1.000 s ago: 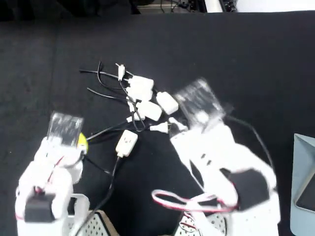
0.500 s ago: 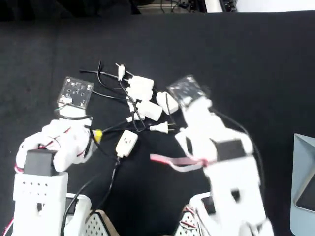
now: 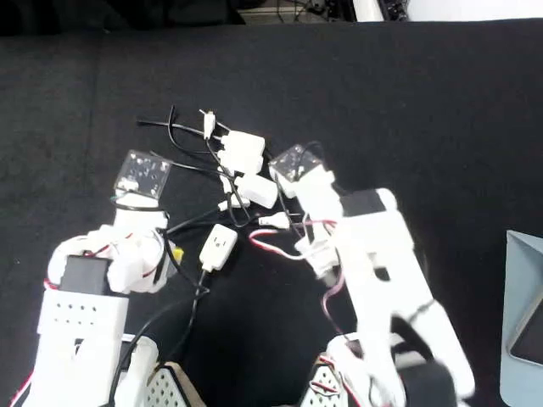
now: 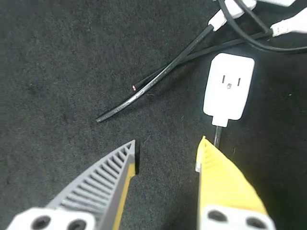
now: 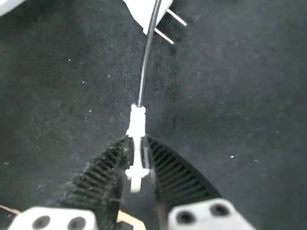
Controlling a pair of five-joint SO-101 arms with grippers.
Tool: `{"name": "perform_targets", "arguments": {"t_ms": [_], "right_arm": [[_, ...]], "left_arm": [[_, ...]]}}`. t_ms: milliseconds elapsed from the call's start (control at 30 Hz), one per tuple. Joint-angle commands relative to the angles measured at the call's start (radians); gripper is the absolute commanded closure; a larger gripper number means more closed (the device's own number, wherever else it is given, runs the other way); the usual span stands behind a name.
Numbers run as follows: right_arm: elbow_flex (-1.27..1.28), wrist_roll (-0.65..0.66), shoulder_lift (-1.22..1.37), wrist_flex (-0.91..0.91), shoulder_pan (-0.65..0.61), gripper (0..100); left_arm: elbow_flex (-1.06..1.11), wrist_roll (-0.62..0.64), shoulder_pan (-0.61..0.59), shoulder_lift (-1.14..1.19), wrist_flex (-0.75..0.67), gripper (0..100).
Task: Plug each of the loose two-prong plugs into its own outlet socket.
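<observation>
A white two-prong plug (image 5: 135, 122) on a black cable lies on the black cloth, and my right gripper (image 5: 137, 142) is shut on a small white connector. In the high view that plug (image 3: 270, 222) pokes out from under the right arm at the middle of the table. A single white outlet socket (image 4: 229, 86) lies face up just ahead of my left gripper (image 4: 168, 143), which is open and holds nothing. The high view has this socket (image 3: 219, 246) beside the left arm's yellow finger (image 3: 176, 253). Another plug (image 5: 152, 12) with bare prongs lies farther off.
A cluster of white sockets and plugs (image 3: 244, 153) with tangled black cables (image 3: 174, 127) lies behind both arms. Two loose black cable ends (image 4: 139, 91) lie near the left gripper. A grey tray (image 3: 522, 314) stands at the right edge.
The right arm swung left and came down over the plug at the middle. The left arm came down and slightly right toward the single socket.
</observation>
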Motion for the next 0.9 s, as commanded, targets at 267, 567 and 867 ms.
{"name": "perform_targets", "arguments": {"t_ms": [267, 567, 867], "right_arm": [[-0.021, 0.006, 0.153, -0.006, 0.017, 97.1], [-0.143, -0.021, 0.151, 0.095, 0.021, 91.3], [-0.114, -0.032, 0.160, 0.018, 0.021, 91.0]], "left_arm": [[0.064, 0.009, 0.008, -0.005, -0.072, 79], [0.065, 0.009, 0.008, -0.005, -0.072, 79], [0.082, 0.009, 0.008, -0.005, -0.080, 79]]}}
